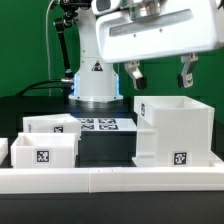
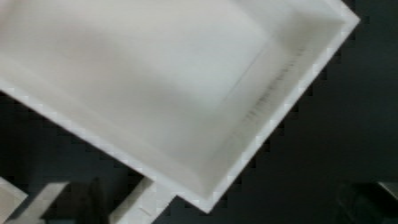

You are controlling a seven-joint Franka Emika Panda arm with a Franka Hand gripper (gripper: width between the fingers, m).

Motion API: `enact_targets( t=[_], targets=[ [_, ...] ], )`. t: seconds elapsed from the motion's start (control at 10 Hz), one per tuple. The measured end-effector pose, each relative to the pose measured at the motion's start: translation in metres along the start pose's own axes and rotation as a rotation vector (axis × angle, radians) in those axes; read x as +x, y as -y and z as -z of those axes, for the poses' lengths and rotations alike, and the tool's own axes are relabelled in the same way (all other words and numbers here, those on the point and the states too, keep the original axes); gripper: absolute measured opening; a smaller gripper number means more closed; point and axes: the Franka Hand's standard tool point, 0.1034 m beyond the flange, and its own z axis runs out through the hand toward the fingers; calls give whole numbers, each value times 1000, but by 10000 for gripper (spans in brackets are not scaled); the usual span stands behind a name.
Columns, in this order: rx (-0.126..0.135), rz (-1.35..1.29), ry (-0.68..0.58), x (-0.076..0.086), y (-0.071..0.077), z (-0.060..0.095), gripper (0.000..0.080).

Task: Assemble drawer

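Note:
The drawer's large boxy white housing stands at the exterior view's right, open side up, a tag low on its front. Two small open-top trays sit at the exterior view's left, one behind the other. My gripper hangs above the housing with its dark fingers wide apart, open and holding nothing. In the wrist view the housing fills most of the frame, seen from above at a slant. My gripper shows there only as dim finger shapes at the edges.
The marker board lies flat between the trays and the housing. A long low white rail runs along the front of the black table. The robot's base stands at the back centre, with cables behind it.

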Motion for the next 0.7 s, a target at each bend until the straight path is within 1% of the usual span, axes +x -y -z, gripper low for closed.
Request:
enact_targets(
  t=[0.2, 0.3, 0.4, 0.6, 0.7],
  targets=[
    [-4, 16, 2, -1, -1, -1, 649],
    [-30, 224, 6, 0, -5, 2, 649],
    [-45, 337, 10, 1, -8, 3, 649],
    [-46, 408, 13, 1, -8, 1, 649],
    [-49, 431, 15, 1, -11, 0, 649]
  ],
)
